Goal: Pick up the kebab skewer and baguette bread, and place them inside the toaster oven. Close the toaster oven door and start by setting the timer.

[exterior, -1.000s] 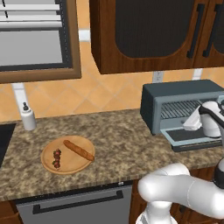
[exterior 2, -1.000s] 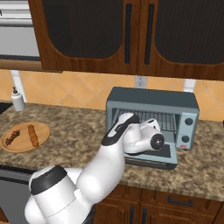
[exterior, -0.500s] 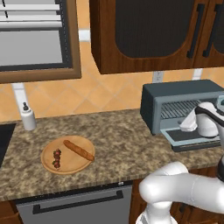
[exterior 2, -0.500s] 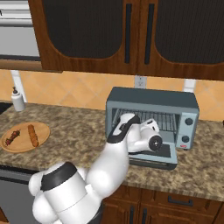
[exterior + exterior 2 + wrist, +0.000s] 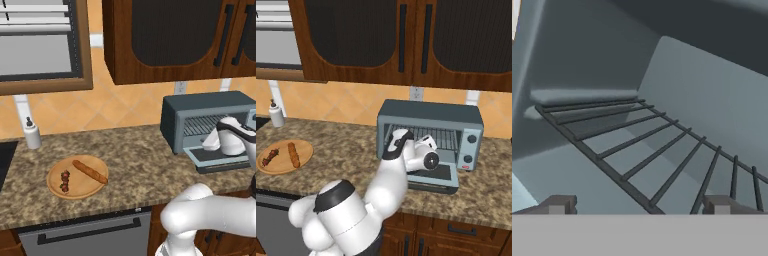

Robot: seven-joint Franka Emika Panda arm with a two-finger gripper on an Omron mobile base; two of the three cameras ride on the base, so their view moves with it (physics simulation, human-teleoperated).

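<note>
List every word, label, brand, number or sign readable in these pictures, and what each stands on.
No readable text anywhere.
toaster oven: bare panels; marks around its knobs, if any, are too small to read.
white bottle: no label seen.
round wooden board, baguette bread and kebab skewer: unmarked.
cabinets: plain doors, no signs.

Baguette bread (image 5: 90, 171), kebab skewer (image 5: 65, 181), seemingly apart

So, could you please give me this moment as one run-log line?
gripper: open, empty, at toaster oven mouth | toaster oven door: down | kebab skewer, baguette bread: on wooden board
</note>
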